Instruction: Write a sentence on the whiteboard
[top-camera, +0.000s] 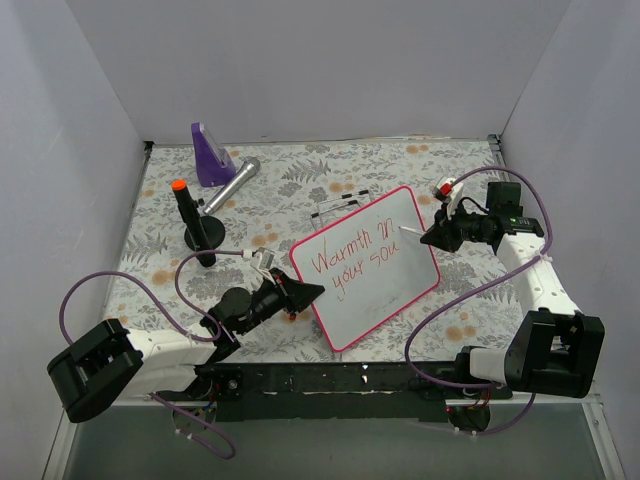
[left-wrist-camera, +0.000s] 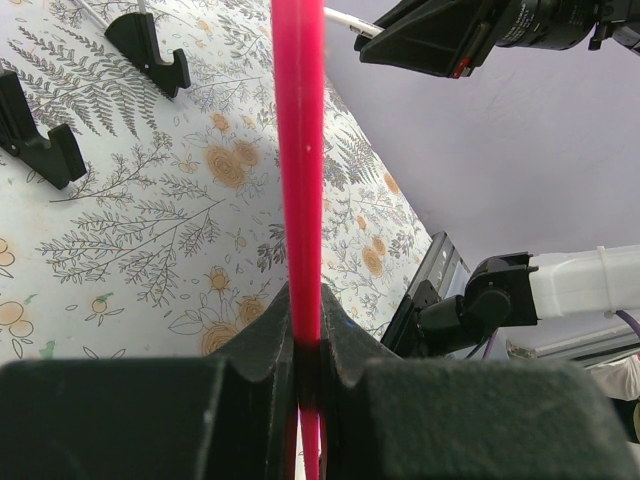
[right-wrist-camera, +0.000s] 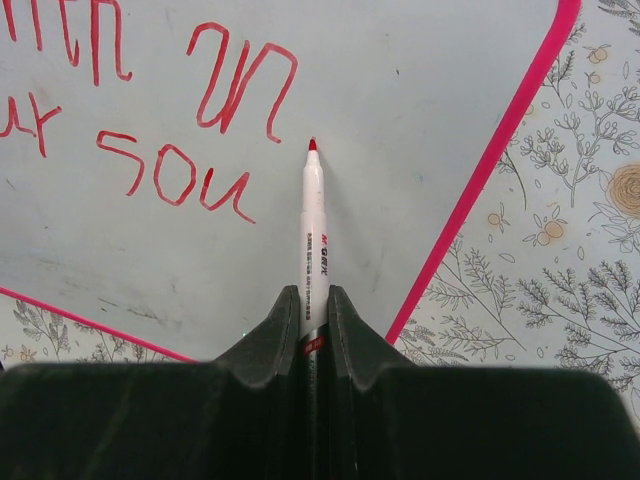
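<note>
The whiteboard with its pink-red frame lies tilted on the floral table. The sentence in red reads "Warmth in" above "your sou"; the last letters also show in the right wrist view. My left gripper is shut on the board's left frame edge. My right gripper is shut on a white marker. Its red tip sits over the bare board just right of "sou"; I cannot tell if it touches.
A black stand with an orange-tipped marker, a purple block and a silver cylinder sit at the back left. Two black clip feet lie on the cloth. A red-and-white cap sits on top of my right gripper.
</note>
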